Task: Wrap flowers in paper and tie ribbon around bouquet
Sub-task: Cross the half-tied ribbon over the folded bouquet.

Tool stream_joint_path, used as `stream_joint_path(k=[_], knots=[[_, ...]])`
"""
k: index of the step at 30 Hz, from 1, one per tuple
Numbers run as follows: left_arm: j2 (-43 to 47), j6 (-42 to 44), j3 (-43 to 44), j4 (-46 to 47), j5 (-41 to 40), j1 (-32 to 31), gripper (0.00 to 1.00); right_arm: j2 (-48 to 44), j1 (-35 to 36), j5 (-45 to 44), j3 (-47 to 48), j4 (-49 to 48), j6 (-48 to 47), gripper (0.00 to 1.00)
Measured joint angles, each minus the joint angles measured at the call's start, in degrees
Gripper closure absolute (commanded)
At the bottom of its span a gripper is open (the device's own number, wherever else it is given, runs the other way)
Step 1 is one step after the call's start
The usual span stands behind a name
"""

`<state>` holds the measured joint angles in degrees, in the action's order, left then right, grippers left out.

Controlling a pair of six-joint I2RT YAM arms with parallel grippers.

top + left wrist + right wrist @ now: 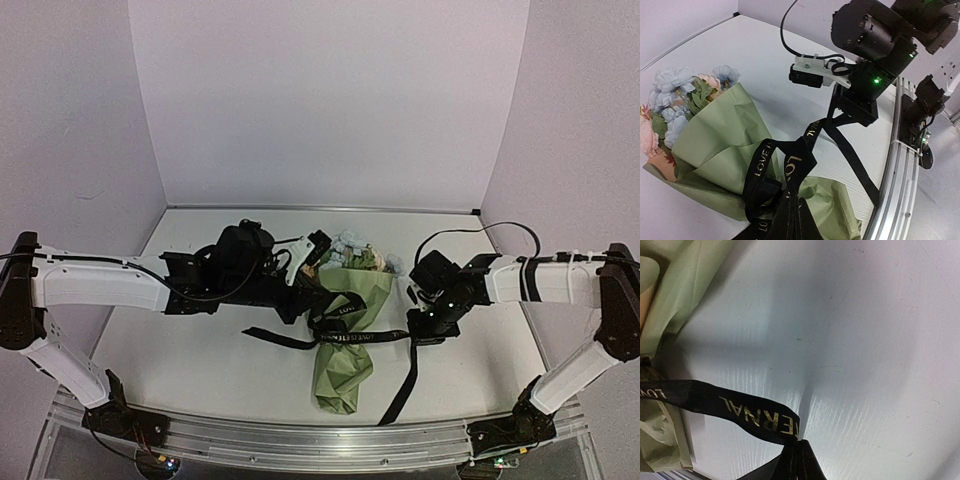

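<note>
Found the narrow, closed end of the bouquet (340, 375) nearest the arm bases, lying flat on the table (200, 360), roughly midway between the two arms. Noted a loose tail of the ribbon (402, 385) trailing just beside it toward the near edge. Took the paper (368, 292) as already wrapped around the stems, so judged wrapping done and tying in hand.

Further in, saw the ribbon looped about the bouquet's middle, with one band stretched across to the right gripper (428, 322), clamped shut on it. Confirmed in the right wrist view the black strap pinched at the fingertips. Placed the left gripper (320, 312) on the bouquet's other side, closed too, with ribbon strands gathering toward it in the left wrist view. Read that as a grip on the ribbon, though could not make out the fingers themselves under the loops. Saw no finished knot or bow.

Judged the next move to call for letting go with the left gripper and gripping again, while the right keeps hold of the ribbon, without dragging the light bouquet or crushing the paper.

Farthest out, found the flowers (352, 250) at the wide end, pointing away from the bases toward the back wall. Read the long axis as running near to far, leaning slightly right at the far end.
</note>
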<state>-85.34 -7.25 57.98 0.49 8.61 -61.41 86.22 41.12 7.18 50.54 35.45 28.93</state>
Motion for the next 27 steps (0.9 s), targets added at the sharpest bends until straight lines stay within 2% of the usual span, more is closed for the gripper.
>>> stream_joint_path(k=[8,13,20,24,27], knots=[[-0.27,1.79,0.04,-0.4,9.9,-0.43,1.0,1.96,-1.48,0.23,3.07,1.03,-0.39,1.0],[-3.44,4.21,1.67,-3.52,14.19,-2.93,1.0,4.0,-2.21,1.61,4.94,0.82,-0.11,1.0],[-8.03,8.15,2.36,-7.71,16.22,-7.61,0.99,4.11,-2.21,3.89,4.96,0.89,0.16,1.0],[-10.47,10.99,3.18,-9.77,15.52,-10.09,0.86,4.11,-2.21,4.55,4.96,1.03,0.24,1.0],[-10.43,11.89,3.17,-9.74,13.47,-10.66,0.57,4.11,-2.21,4.93,4.96,1.34,0.22,1.0]])
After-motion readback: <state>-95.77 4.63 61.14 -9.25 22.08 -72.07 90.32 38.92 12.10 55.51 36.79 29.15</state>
